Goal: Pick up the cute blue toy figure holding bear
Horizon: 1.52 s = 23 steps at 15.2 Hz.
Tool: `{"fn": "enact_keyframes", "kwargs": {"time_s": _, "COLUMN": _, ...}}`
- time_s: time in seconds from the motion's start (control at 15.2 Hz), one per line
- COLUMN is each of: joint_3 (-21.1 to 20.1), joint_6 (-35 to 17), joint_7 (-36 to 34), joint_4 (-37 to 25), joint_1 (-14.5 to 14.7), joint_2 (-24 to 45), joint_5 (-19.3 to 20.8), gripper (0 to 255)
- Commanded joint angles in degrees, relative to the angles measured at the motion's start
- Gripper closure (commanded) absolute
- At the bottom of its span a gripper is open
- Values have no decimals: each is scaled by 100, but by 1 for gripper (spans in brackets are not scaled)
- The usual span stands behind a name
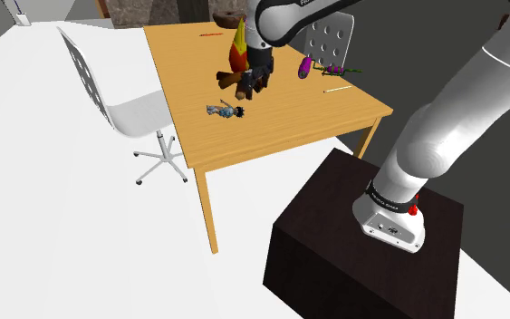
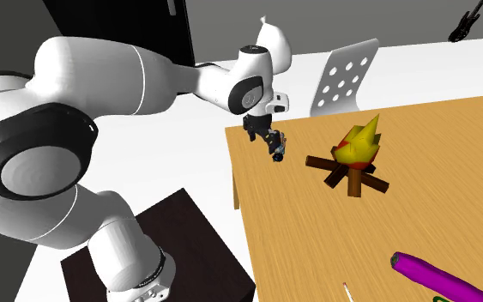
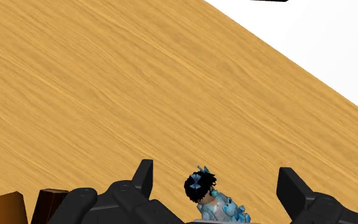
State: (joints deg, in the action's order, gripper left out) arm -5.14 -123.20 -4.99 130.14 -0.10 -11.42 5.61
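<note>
The all-black gripper (image 3: 215,172) hovers over the light wooden table (image 3: 107,95), fingers spread wide (touching nothing), the small blue black-haired toy figure (image 3: 210,198) lying between them.

Shoulder view looks down from behind the stand (image 1: 361,245); second exterior view sits close beside the arm (image 2: 102,94); wrist view is near their shared table (image 1: 280,127).

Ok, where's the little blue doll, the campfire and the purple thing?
Blue doll (image 3: 209,195): wrist view, on its middle.
Campfire (image 2: 357,144): second exterior view, on the yellow flame.
Purple thing (image 2: 432,275): second exterior view, on its middle.
</note>
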Motion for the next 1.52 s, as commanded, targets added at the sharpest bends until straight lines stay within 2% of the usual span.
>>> {"fn": "enact_keyframes", "kwargs": {"time_s": 0.0, "joint_3": -29, "joint_6": -233, "joint_7": 7, "joint_4": -300, "joint_1": 0, "joint_2": 488, "joint_5": 99, "gripper": 0}}
{"fn": "enact_keyframes", "kwargs": {"time_s": 0.66, "joint_3": -112, "joint_6": -801, "joint_7": -22, "joint_4": -2001, "joint_1": 131, "joint_2": 2590, "joint_5": 629, "gripper": 0}}
{"fn": "enact_keyframes", "kwargs": {"time_s": 1.25, "joint_3": -68, "joint_6": -1291, "joint_7": -153, "joint_4": -1800, "joint_1": 152, "joint_2": 2889, "joint_5": 752, "gripper": 0}}
{"fn": "enact_keyframes", "kwargs": {"time_s": 1.32, "joint_3": -70, "joint_6": -1282, "joint_7": -154, "joint_4": -1799, "joint_1": 153, "joint_2": 2879, "joint_5": 750, "gripper": 255}}
{"fn": "enact_keyframes", "kwargs": {"time_s": 1.45, "joint_3": -69, "joint_6": -1282, "joint_7": -151, "joint_4": -1804, "joint_1": 151, "joint_2": 2883, "joint_5": 750, "gripper": 255}}
